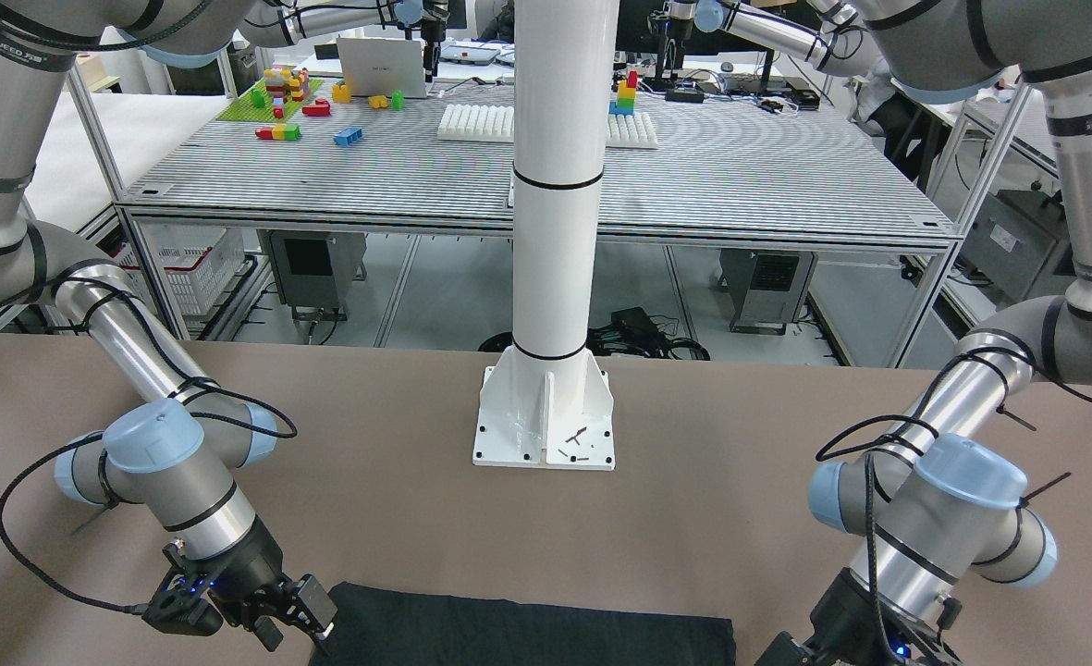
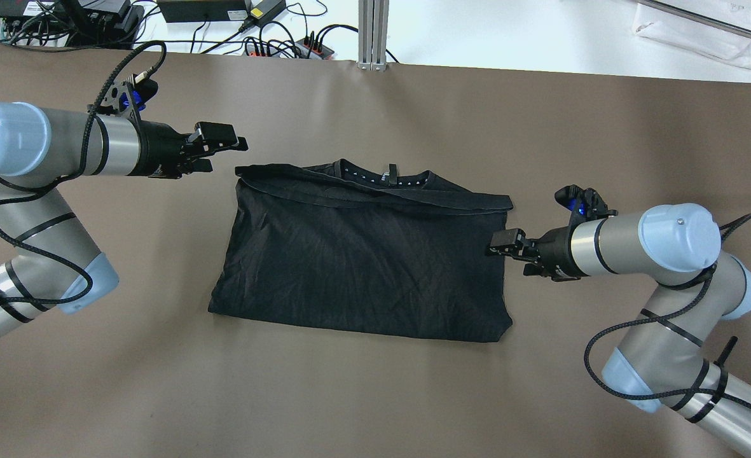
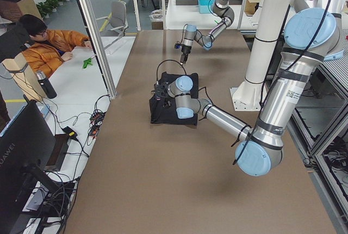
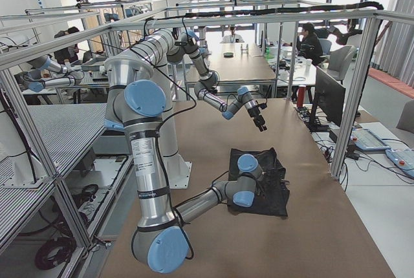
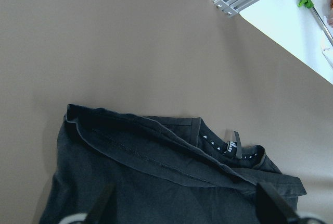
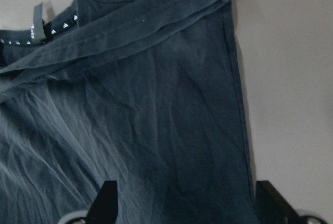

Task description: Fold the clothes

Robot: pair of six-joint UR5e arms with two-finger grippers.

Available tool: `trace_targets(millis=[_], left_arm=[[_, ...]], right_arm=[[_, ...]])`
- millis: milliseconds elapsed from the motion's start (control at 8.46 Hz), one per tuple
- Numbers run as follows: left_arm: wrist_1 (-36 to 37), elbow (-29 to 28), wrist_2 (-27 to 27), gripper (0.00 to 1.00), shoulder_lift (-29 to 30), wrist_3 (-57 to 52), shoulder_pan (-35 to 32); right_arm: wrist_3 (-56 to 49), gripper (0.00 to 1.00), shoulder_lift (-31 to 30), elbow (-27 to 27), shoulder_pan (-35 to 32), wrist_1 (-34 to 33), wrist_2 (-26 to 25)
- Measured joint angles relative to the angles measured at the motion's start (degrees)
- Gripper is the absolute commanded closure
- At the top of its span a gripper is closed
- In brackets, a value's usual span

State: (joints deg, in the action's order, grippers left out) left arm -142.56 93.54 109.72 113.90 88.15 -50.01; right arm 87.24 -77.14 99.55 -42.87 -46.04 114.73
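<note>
**Two open tools flanking a black garment out from the pillar**

One black garment [image 2: 362,261] is lying flat on the brown table [image 2: 375,394], out in front of the white pillar [image 1: 555,231] and well apart from its base, roughly centred on it. Its long axis is running across the table, side to side as seen from the pillar. The collar [image 2: 381,180], with a small label [image 2: 392,172] standing at its middle, is pointing away from the pillar. A hemmed strip of fabric is lying folded across just on the pillar side of the collar. The edge nearest the pillar is lying straight.

Off to the pillar's left, the left tool [image 2: 226,154] is hovering just beside the garment's far left corner, apart from the cloth. Its fingers are standing wide apart and gripping nothing.

Off to the pillar's right, the right tool [image 2: 507,253] is sitting at the garment's right edge, nearer the pillar than the left tool is. Its fingers are spread wide too, with the edge of the fabric lying between them. It is gripping nothing, and whether a fingertip is touching the cloth I cannot tell.
</note>
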Motion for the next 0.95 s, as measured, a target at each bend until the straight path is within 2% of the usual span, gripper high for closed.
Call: trace_targets(millis=[355, 591, 709, 827, 946], left_arm=[[0.0, 0.06, -0.03, 0.06, -0.01, 0.0, -0.07], [0.0, 0.07, -0.07, 0.06, 0.07, -0.06, -0.09], [0.0, 0.07, -0.13, 0.06, 0.08, -0.07, -0.09], [0.0, 0.07, -0.37, 0.06, 0.1, -0.08, -0.09], [0.0, 0.07, -0.82, 0.06, 0.14, -0.08, -0.06]], right_arm=[[0.24, 0.07, -3.14, -0.05, 4.53, 0.11, -1.31], [0.26, 0.12, -3.61, -0.17, 6.92, 0.22, -2.14], [0.23, 0.5, -3.83, -0.2, 7.51, 0.24, -2.25], [0.22, 0.95, -4.06, -0.21, 7.96, 0.29, -2.29], [0.22, 1.0, -4.17, -0.2, 8.18, 0.32, -2.27]])
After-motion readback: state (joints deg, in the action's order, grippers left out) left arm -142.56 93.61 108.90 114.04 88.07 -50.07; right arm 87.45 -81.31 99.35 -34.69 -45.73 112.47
